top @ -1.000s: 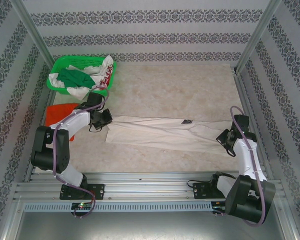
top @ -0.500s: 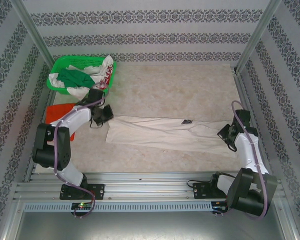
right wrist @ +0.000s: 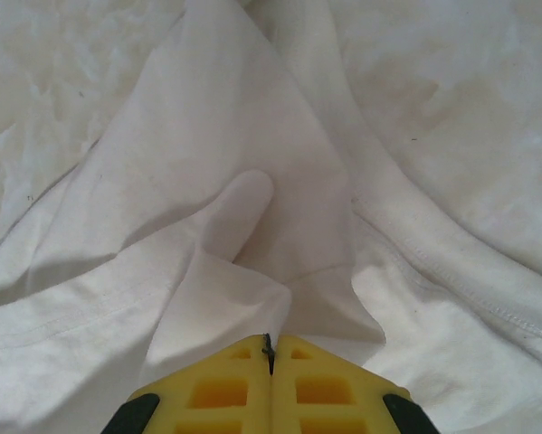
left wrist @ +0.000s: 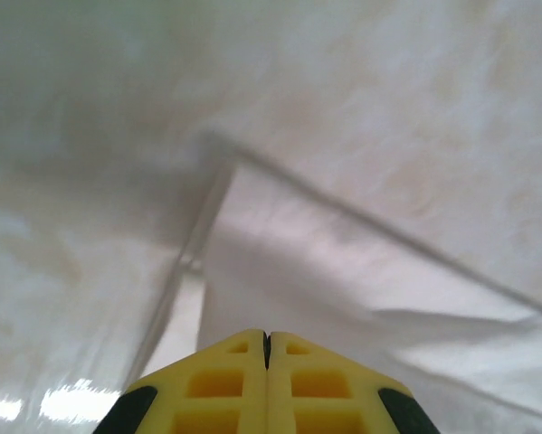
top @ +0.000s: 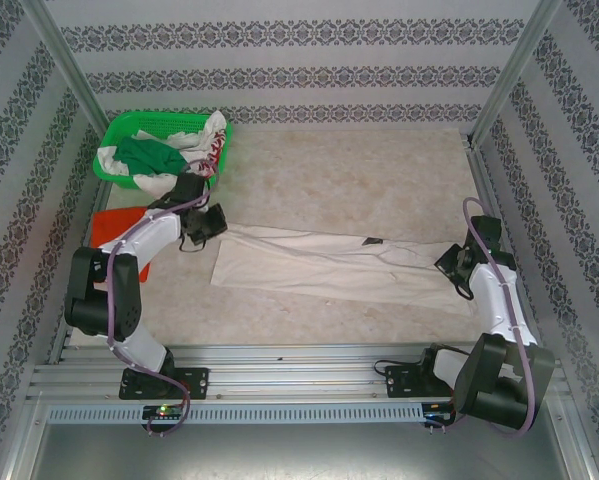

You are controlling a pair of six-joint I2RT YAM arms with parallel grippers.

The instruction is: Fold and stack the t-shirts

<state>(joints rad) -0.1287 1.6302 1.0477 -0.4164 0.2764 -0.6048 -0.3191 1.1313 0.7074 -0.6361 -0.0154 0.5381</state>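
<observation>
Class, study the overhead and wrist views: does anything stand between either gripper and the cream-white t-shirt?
Nothing visible does. The left gripper is shut on one end of the cream-white t-shirt, the right gripper on the other. Both wrist views show the cloth pinched right at the closed tips.

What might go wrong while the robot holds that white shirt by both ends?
The white shirt is bunched into a narrow strip, so a fold may come out crooked. Each set of jaws pinches just a small bit of cloth, which might slip free. The left arm works close to the green basket and could snag it.
</observation>
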